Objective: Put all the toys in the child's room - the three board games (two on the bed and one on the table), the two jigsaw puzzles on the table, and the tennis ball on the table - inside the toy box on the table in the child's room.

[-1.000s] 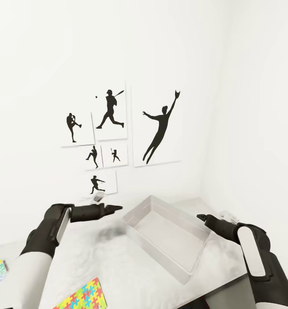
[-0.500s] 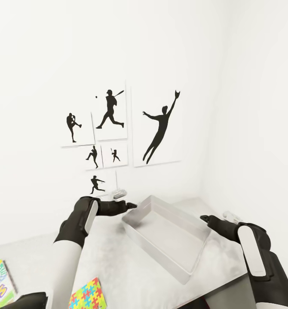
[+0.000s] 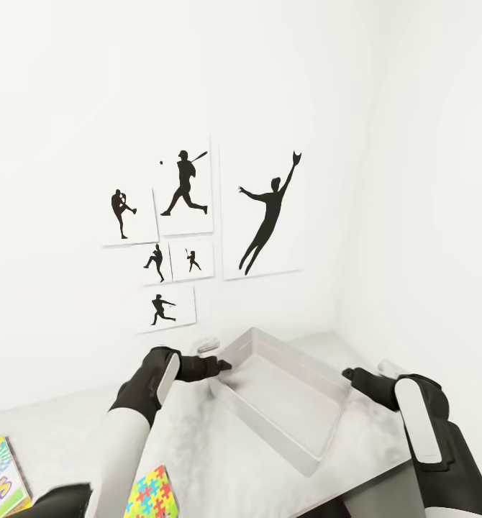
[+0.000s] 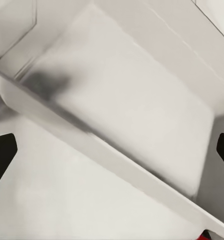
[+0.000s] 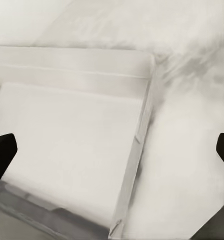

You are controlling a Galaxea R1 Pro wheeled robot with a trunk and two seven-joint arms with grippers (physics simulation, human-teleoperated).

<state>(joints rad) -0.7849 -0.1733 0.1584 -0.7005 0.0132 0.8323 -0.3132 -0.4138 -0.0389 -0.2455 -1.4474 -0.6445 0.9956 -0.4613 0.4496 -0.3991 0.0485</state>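
Observation:
The light grey toy box stands at an angle on the table, and its inside shows only its bare floor. My left gripper is open at the box's left corner. In the left wrist view the rim runs between the spread fingertips, over the box. My right gripper is open just off the box's right side, and the right wrist view looks into the box. A board game and a jigsaw puzzle lie at the table's near left.
White walls meet in a corner behind the table. Black sports-silhouette pictures hang above the left gripper. The table's front edge runs below the box at the right.
My left arm has swung right and down, bringing its gripper from left of the box to the box's left corner. The right gripper has drifted slightly right and lower. The box has not moved.

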